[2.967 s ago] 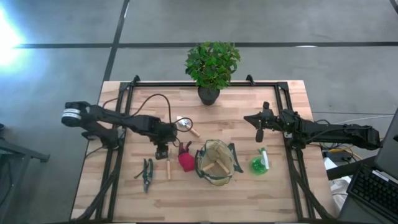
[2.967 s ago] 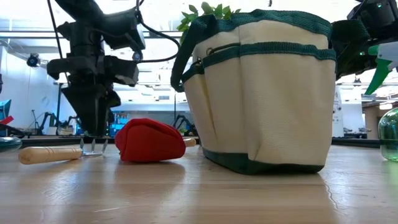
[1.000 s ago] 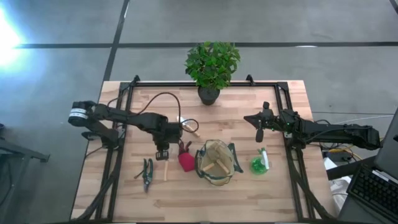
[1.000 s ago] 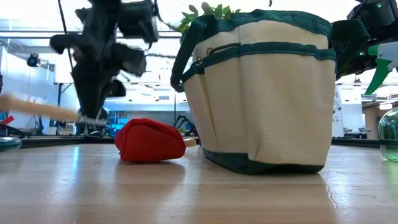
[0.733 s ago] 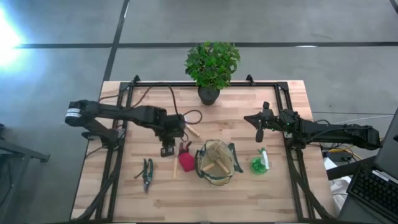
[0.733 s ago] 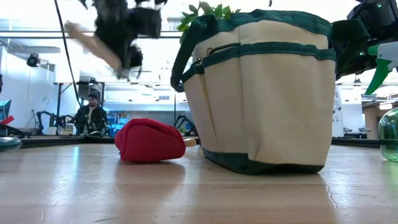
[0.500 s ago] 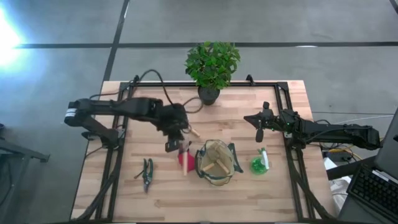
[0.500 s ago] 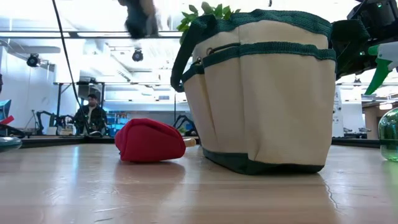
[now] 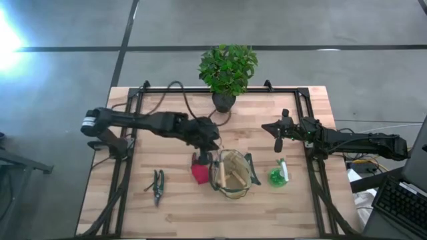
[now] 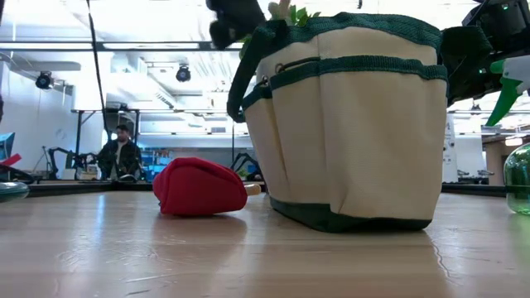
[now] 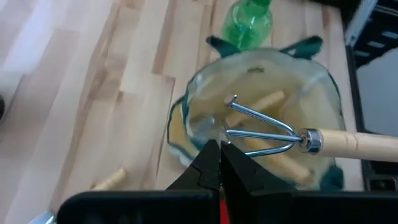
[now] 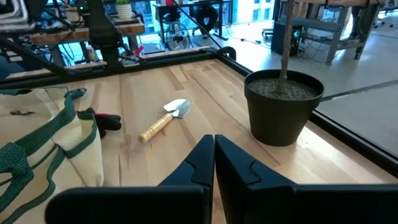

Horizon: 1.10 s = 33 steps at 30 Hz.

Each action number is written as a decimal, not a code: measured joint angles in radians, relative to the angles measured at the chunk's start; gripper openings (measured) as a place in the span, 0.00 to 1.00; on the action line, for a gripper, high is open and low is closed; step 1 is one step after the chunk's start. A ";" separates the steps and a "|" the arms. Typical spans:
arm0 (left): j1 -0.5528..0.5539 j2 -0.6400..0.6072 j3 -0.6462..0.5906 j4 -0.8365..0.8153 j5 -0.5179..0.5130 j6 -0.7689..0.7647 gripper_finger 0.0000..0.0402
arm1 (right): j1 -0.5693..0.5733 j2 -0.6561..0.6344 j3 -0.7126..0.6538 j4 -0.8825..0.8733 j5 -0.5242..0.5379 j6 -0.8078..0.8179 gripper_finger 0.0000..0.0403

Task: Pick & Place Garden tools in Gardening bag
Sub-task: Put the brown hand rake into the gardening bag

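- the left pincer [image 11: 219, 163] was closed on the metal tines of the hand fork [image 11: 267, 132], its fingers meeting near the tines' tips, with the wooden handle sticking out sideways.
- in the high view that left pincer [image 9: 205, 152] hung just at the left rim of the gardening bag [image 9: 231, 173], above the red glove [image 9: 199, 172].
- the fork's tines were over the bag's open mouth [image 11: 261, 130], where wooden handles of other tools already lay inside.
- the red glove [image 10: 197, 187] lay on the bench [image 9: 173, 213] touching or just beside the bag's left side; in the low view it sat just left of the bag [image 10: 352, 116].
- the dark green pruners [image 9: 157, 186] lay on the bench well to the left of the glove, apart from the bag.
- the green spray bottle [image 9: 278, 174] lay just right of the bag, also seen beyond it from the left wrist [image 11: 249, 22].
- a small trowel [image 12: 163, 121] lay on the bench between the bag and the black plant pot [image 12: 283, 106].
- the right pincer [image 12: 213, 158] had its fingers pressed together holding nothing; it hovered over the bench's right half [image 9: 278, 137], near the spray bottle and apart from the bag.
- a person [image 10: 122, 155] sat in the room behind the bench.
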<state>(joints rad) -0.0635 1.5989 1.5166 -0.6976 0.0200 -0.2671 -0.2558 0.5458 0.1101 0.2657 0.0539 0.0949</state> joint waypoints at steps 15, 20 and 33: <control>-0.019 0.159 0.018 0.118 -0.173 -0.031 0.01 | 0.000 0.000 0.000 0.000 0.000 0.001 0.02; -0.027 0.167 0.017 0.113 -0.209 -0.048 0.01 | 0.000 0.000 0.000 0.000 0.000 0.002 0.02; -0.100 0.253 0.016 0.105 -0.248 -0.041 0.01 | 0.000 0.000 0.000 0.000 0.000 0.000 0.02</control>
<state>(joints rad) -0.1638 1.8516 1.5330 -0.5925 -0.2283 -0.3080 -0.2558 0.5457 0.1104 0.2657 0.0540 0.0944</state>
